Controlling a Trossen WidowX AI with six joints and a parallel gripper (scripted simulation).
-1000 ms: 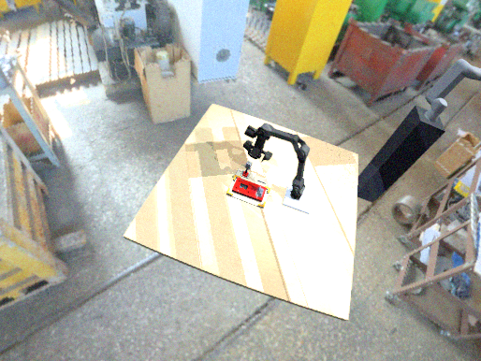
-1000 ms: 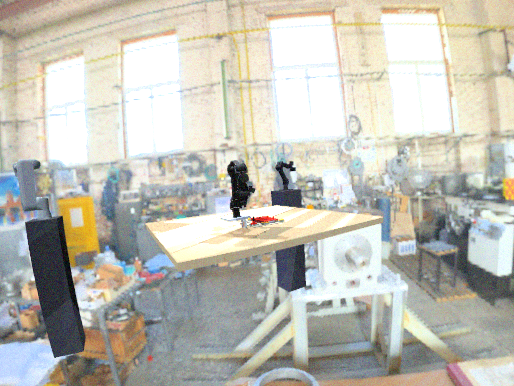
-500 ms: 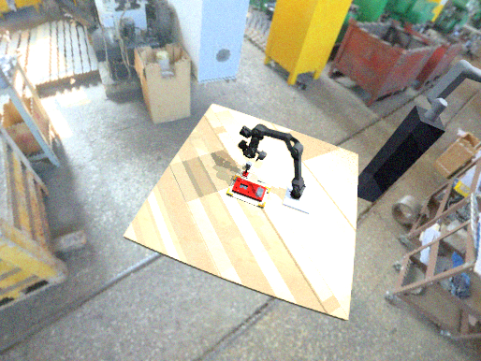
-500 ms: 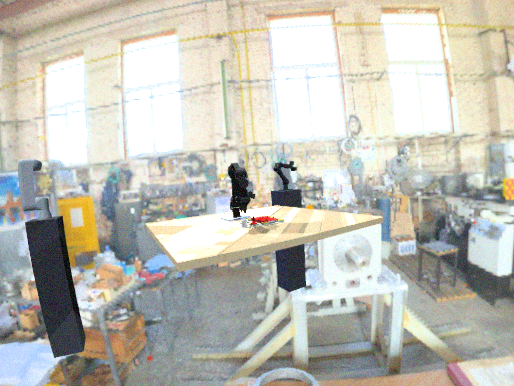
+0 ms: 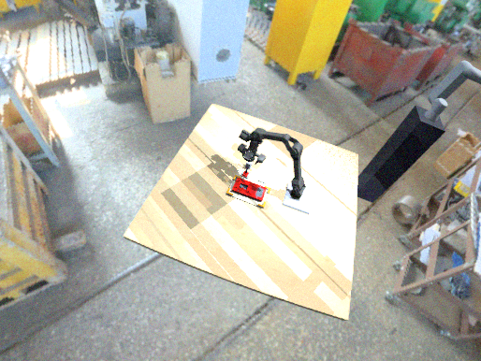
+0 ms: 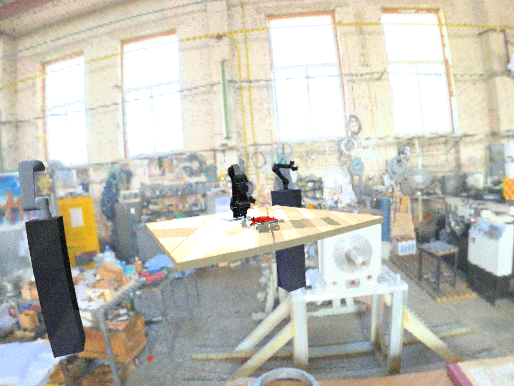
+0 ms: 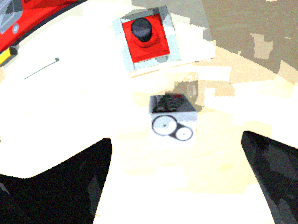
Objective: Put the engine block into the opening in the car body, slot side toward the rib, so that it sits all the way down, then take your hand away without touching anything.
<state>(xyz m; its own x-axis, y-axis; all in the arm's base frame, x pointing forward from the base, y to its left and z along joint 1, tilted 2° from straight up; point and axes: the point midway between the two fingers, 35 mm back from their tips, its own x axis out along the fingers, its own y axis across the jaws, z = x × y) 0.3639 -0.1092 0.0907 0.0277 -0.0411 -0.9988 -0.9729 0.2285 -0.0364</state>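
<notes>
Wooden tabletop (image 5: 281, 252) (image 6: 200, 245): one car body (image 5: 249, 189) (image 6: 263, 220) (image 7: 30, 20), one engine block (image 7: 173, 120); one hand (image 5: 253, 158) (image 7: 180, 141), wide open, empty.

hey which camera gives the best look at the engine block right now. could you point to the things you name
The wrist view: the engine block (image 5: 248, 166) (image 7: 173, 118) stands large there between the open gripper's (image 5: 253, 161) (image 7: 176, 137) fingers, its two pulley circles readable. The top view shows only a tiny pale speck below the gripper; in the exterior view I cannot make it out.

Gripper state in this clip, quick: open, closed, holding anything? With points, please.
Gripper (image 5: 255, 164) (image 7: 180, 141): open, holding nothing; the engine block (image 7: 173, 120) stands on the table, in view between the spread fingers but not gripped.
</notes>
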